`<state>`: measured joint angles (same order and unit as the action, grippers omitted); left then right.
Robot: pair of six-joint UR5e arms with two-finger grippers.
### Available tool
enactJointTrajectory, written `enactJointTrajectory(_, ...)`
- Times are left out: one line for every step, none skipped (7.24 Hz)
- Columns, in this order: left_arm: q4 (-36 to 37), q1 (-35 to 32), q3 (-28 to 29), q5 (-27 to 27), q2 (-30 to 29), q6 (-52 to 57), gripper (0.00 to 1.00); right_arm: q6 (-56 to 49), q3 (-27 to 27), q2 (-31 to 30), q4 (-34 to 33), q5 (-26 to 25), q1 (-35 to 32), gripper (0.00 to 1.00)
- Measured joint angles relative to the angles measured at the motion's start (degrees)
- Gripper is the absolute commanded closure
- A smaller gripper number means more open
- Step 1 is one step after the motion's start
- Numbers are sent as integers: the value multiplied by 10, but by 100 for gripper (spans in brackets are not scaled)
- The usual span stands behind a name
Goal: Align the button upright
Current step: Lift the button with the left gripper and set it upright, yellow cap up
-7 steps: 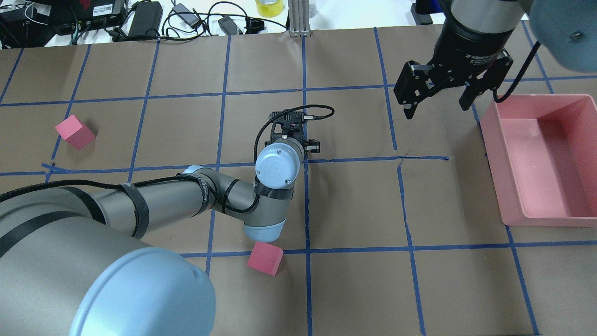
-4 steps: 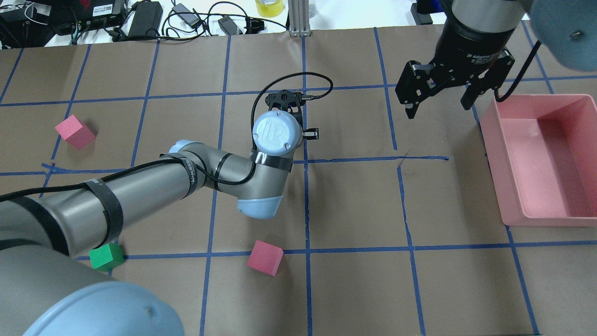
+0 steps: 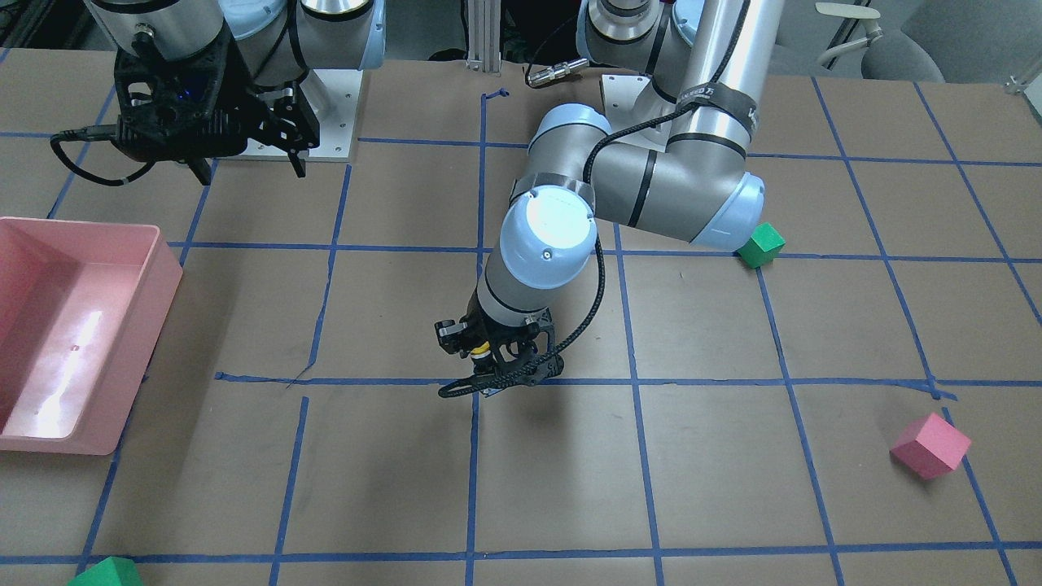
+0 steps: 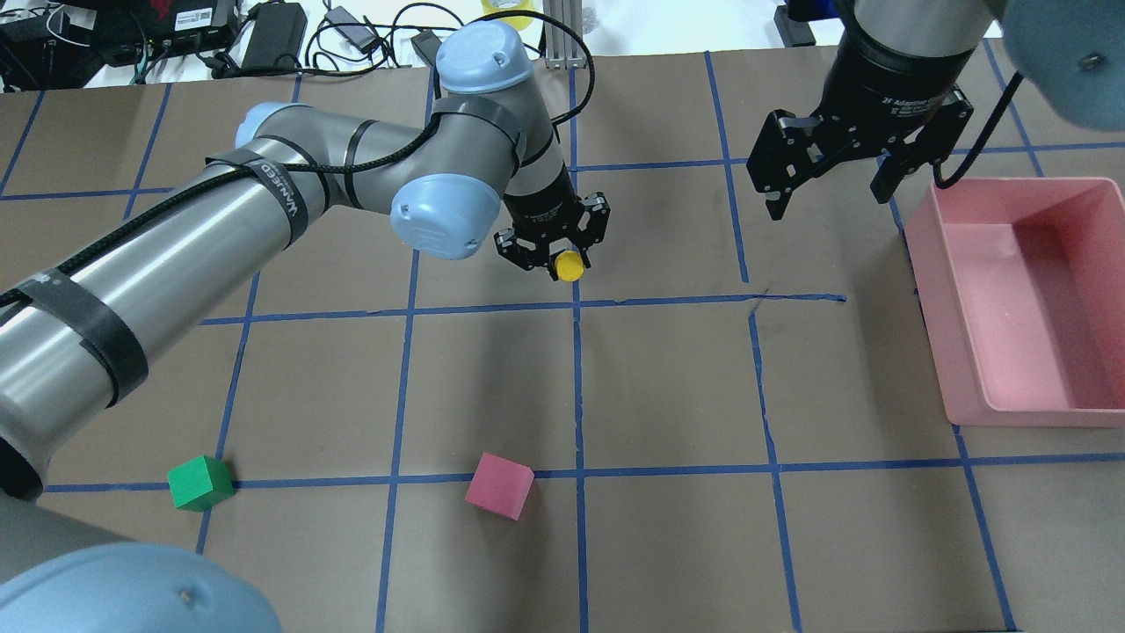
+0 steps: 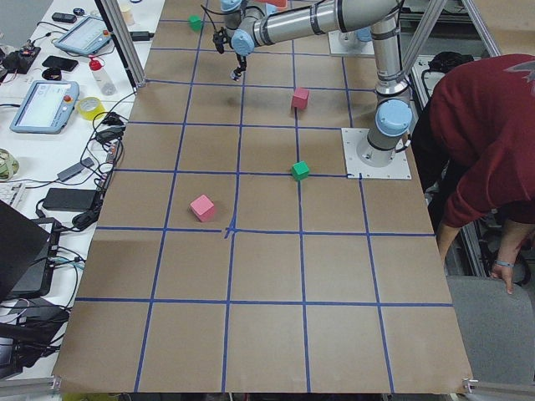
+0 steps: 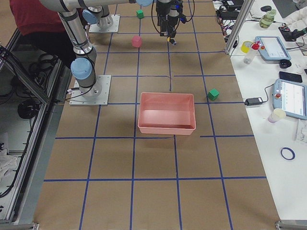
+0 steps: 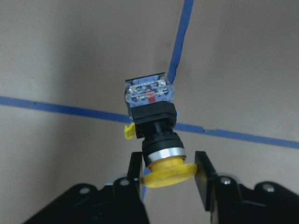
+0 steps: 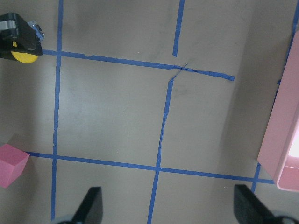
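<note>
The button (image 7: 150, 105) has a yellow mushroom cap, a black neck and a black-grey block base. My left gripper (image 7: 169, 173) is shut on the cap, one finger (image 7: 135, 168) on each side, and the base points away from the gripper toward the table. In the overhead view the left gripper (image 4: 565, 262) is near the table's middle, just beyond a blue tape line, with the yellow cap (image 4: 572, 266) showing between the fingers. The base hangs clear of the table. My right gripper (image 4: 826, 189) is open and empty, high above the far right.
A pink bin (image 4: 967, 352) stands at the right. A pink cube (image 4: 499, 485) and a green cube (image 4: 200, 482) lie near the front. The front-facing view shows another pink cube (image 3: 930, 445) and another green cube (image 3: 106, 574).
My left arm has risen over about the same spot and its wrist has turned over, so the gripper and the yellow cap now show. The right arm has hardly moved.
</note>
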<state>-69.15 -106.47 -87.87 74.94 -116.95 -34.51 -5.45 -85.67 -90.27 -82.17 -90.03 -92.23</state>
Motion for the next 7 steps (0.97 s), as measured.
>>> enactJointTrajectory(-23, 12, 7, -36, -15, -5, 100, 0, 0, 0, -1, 0, 0, 0)
enactJointTrajectory(-32, 21, 13, -66, -35, -5, 100, 0, -1, 0, -1, 0, 1, 0)
enactJointTrajectory(-35, 26, 19, -78, -53, -4, 100, 0, -1, 0, -2, 0, 1, 0)
enactJointTrajectory(-36, 28, 28, -81, -66, -3, 1, 0, -1, 0, -5, 0, 2, 0)
enactJointTrajectory(-37, 29, 34, -83, -72, -3, 0, 0, -1, 0, -6, 0, 2, 0)
enactJointTrajectory(-39, 32, 37, -89, -73, -3, 0, -1, -2, 0, -6, 0, 2, 0)
enactJointTrajectory(-45, 41, 39, -96, -70, -1, 0, -1, -2, 0, -7, 0, 2, 0)
